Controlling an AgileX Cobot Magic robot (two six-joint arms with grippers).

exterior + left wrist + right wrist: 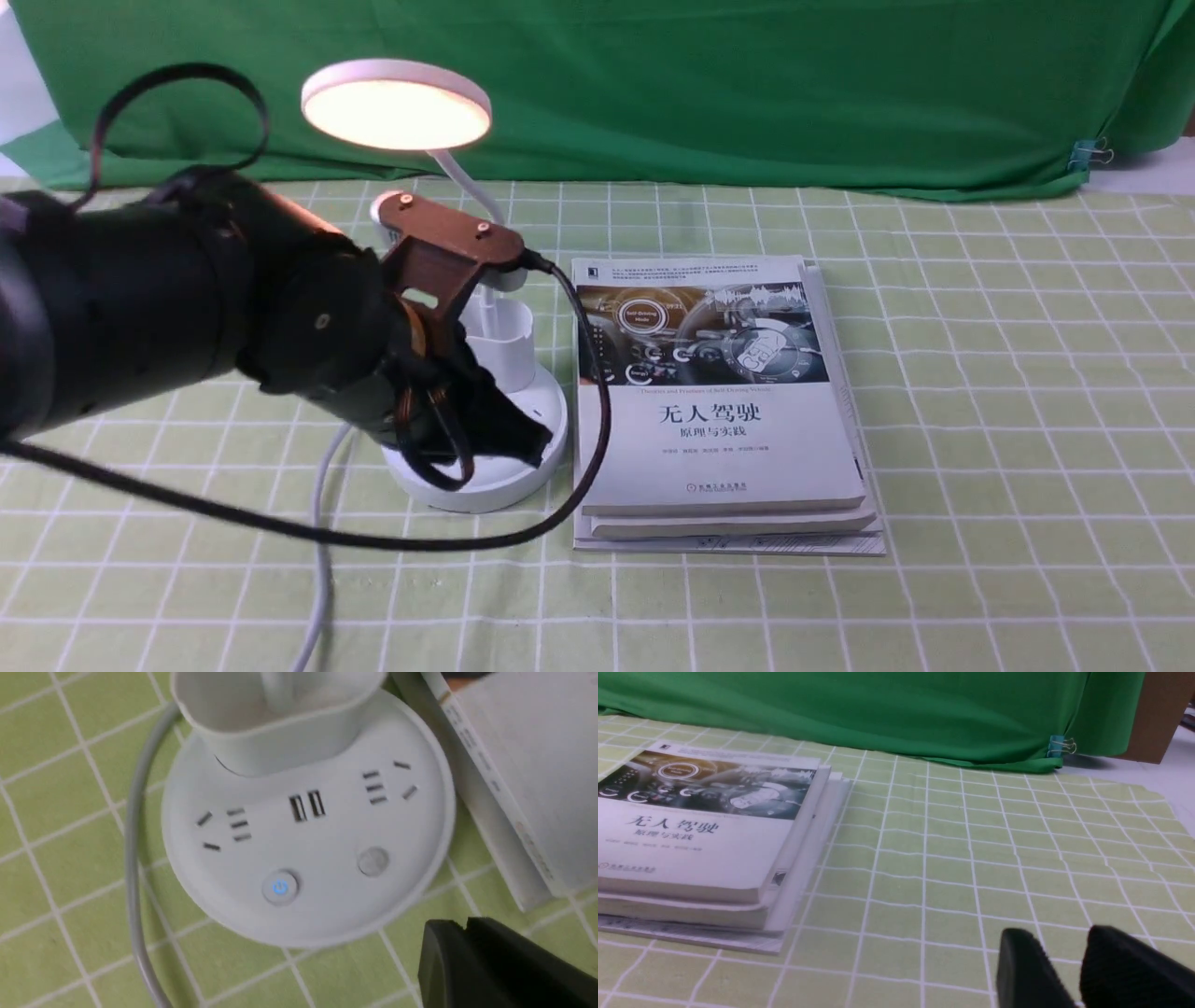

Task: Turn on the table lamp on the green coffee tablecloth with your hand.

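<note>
The white table lamp stands on the pale green gridded tablecloth. Its round disc head glows warm white. In the left wrist view its round base shows sockets, a power button lit blue and a plain grey button. My left gripper is shut and empty, its black tip over the front of the base; in the left wrist view the left gripper hangs just off the base's rim, apart from both buttons. My right gripper is open and empty, low over bare cloth; it is out of the front view.
A stack of books lies right beside the lamp base, also in the right wrist view. The lamp's white cord runs toward the front edge. A dark green backdrop hangs behind, clipped at the right.
</note>
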